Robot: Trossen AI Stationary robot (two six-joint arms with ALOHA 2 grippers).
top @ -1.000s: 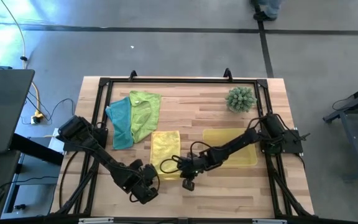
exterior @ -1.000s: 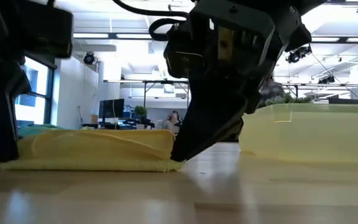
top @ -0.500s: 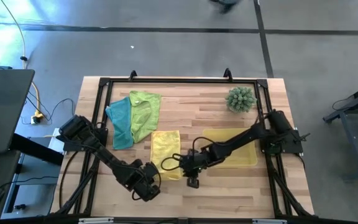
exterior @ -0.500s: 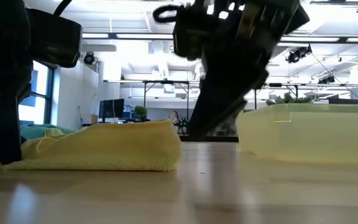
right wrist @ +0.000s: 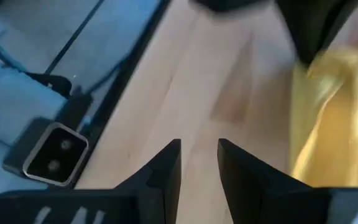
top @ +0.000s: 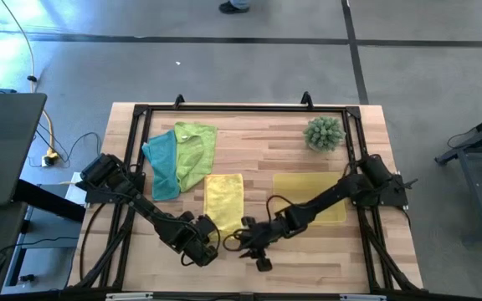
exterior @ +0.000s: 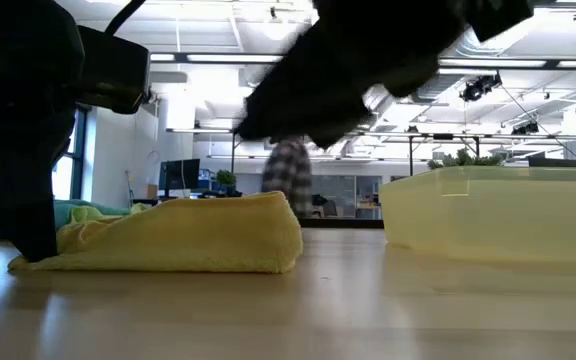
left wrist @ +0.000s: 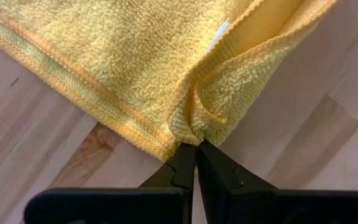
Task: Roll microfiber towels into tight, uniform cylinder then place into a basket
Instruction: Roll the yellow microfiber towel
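Three soft microfiber towels are sitting on the pale wooden plank counter (top: 249, 150) right now. The small yellow terry towel (top: 223, 203) is lying near the front middle, partly folded, with its near edge bunched up off the wood in the low view. The teal blue cloth (top: 162, 164) and the lime green cloth (top: 193, 150) are lying overlapped toward the back left, well apart from the shallow translucent yellow plastic basket (top: 335, 214), which is sitting on the right side with nothing visible in it.

The left gripper (left wrist: 196, 149) is down at the front left corner of the yellow towel, and its fingers (left wrist: 178, 169) are pinching shut on a little pucker of the hem, so it's got hold of that corner.

The right gripper (right wrist: 199, 148) is hanging over bare wood just beside the front right of that same towel. Its fingers (right wrist: 166, 168) are standing partly apart and aren't holding anything, with only counter showing between them.

Back right, a spiky green ball-shaped plant (top: 324, 133) is sitting by itself. Someone in a plaid shirt (exterior: 288, 180) is standing way off in the room behind.
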